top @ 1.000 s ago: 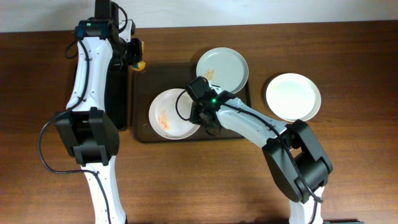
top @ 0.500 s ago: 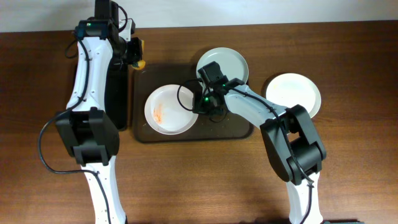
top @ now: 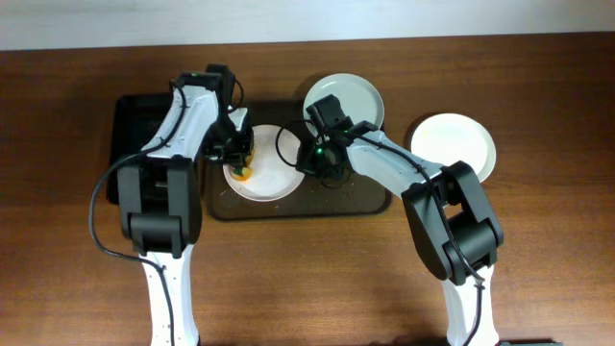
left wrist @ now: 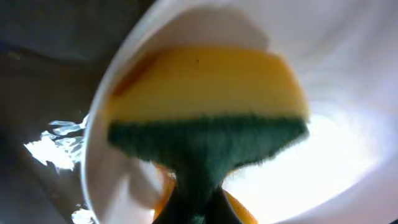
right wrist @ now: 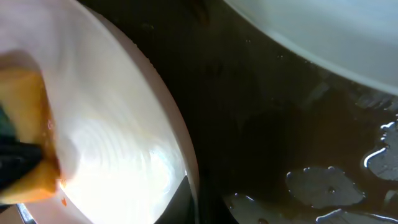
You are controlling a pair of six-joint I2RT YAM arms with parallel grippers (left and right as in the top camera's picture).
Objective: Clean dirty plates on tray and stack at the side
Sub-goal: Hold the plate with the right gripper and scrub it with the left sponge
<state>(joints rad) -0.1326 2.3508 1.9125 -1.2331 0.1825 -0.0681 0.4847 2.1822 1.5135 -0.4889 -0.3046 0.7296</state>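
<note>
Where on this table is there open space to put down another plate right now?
Bare table lies in front of the tray, also far right past the white plate at the side, and far left beyond the black tray. Crowded: the tray's middle, where the left hand with the sponge and the right hand meet over a second white plate.

white plate (top: 279, 181): on brown tray (top: 360, 204), under left tool (top: 242, 160) | blue-green plate (top: 354, 100): beyond right tool (top: 313, 163) | second white plate (top: 454, 149): tabletop, farther right
</note>
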